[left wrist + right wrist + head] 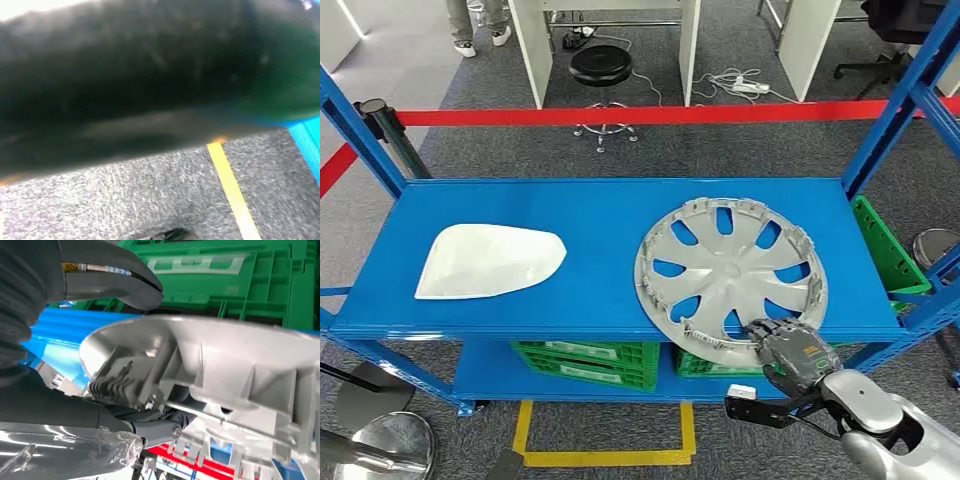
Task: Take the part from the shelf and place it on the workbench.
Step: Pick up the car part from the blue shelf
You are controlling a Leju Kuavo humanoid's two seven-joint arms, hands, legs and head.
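Grey carpet and a red barrier tape (637, 115) lie beyond the blue shelf (607, 215), far side from the right hand (789, 352). Largest on it, the silver wheel cover (727, 270) overhangs the near edge, where the hand pinches its rim, thumb (113, 277) beneath. A white panel (490, 262) lies well apart. Judged: grasp made, lift not yet; next, raise the cover clear without tilting. Left hand's state: cannot tell.

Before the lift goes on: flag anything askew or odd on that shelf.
The silver wheel cover overhangs the blue shelf's front edge, where the right hand grips its rim. The white part lies flat.
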